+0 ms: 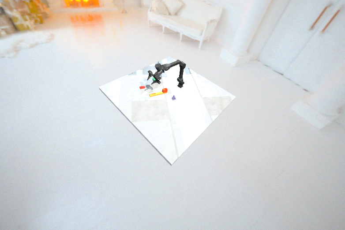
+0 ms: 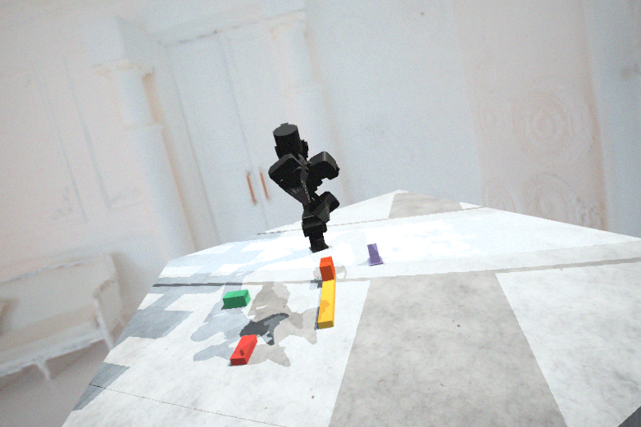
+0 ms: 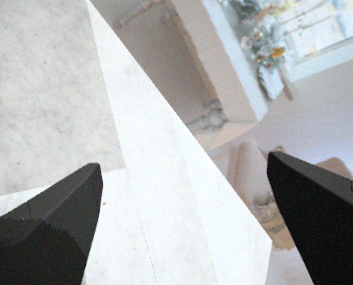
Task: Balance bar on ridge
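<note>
Lying on the table [image 1: 184, 137] [image 2: 438, 342] [image 3: 40, 87], the yellow bar [image 1: 156, 94] [image 2: 326, 306] has an orange block [image 1: 164, 90] [image 2: 326, 268] at its end nearer the arm's foot; whether the two are joined is hard to tell. The purple ridge [image 1: 173, 98] [image 2: 373, 254] stands on the table near that end, apart from the bar, with nothing resting across it. On the other side of the bar, a green block [image 1: 154, 79] [image 2: 236, 298] and a red block [image 1: 142, 87] [image 2: 243, 350] lie apart from each other, neither touching the bar. The black arm [image 1: 181, 70] [image 2: 315, 226] rises beyond the orange block in the exterior view and bends over at the top. Its gripper [image 1: 149, 81] [image 2: 312, 194] [image 3: 184, 168] is in the air on the green block's side of the bar, fingers wide apart and holding nothing. The wrist view shows bare patches of table and its edge between the fingertips.
</note>
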Tool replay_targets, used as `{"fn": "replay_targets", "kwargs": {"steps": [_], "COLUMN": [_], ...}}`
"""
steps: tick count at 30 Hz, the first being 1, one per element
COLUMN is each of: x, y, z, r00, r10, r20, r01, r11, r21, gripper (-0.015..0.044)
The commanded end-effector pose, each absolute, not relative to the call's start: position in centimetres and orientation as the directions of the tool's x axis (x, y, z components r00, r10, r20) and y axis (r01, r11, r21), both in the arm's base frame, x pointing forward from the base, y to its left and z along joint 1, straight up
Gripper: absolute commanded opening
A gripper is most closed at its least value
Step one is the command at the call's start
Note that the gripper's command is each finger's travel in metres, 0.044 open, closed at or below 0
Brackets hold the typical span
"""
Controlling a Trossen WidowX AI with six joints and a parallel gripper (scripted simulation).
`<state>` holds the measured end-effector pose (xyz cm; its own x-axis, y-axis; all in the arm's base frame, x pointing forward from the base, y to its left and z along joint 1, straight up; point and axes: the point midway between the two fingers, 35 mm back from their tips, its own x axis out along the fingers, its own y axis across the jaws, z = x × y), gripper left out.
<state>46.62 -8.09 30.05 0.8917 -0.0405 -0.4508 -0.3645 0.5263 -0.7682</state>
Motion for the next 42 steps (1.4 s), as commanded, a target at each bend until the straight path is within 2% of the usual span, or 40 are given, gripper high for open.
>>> {"fn": "replay_targets", "kwargs": {"steps": [1, 12, 24, 31, 38, 42], "x": [46.1, 43.8, 40.1, 37.5, 34.8, 34.2], "y": [-8.2, -8.1, -7.8, -7.5, -7.2, -7.2], "z": [27.9, 23.1, 19.3, 17.7, 16.8, 16.7], "r00": [0.837, 0.660, 0.410, 0.245, 0.073, 0.035], "r10": [-0.046, -0.044, -0.031, -0.021, -0.010, -0.007], "r20": [-0.545, -0.750, -0.912, -0.969, -0.997, -0.999], "r01": [-0.391, -0.333, -0.086, 0.112, 0.317, 0.360], "r11": [0.645, 0.878, 0.994, 0.994, 0.948, 0.933], "r21": [-0.656, -0.344, -0.073, 0.007, 0.014, 0.006], "gripper": [0.0315, 0.0315, 0.0315, 0.0315, 0.0315, 0.0315]}}
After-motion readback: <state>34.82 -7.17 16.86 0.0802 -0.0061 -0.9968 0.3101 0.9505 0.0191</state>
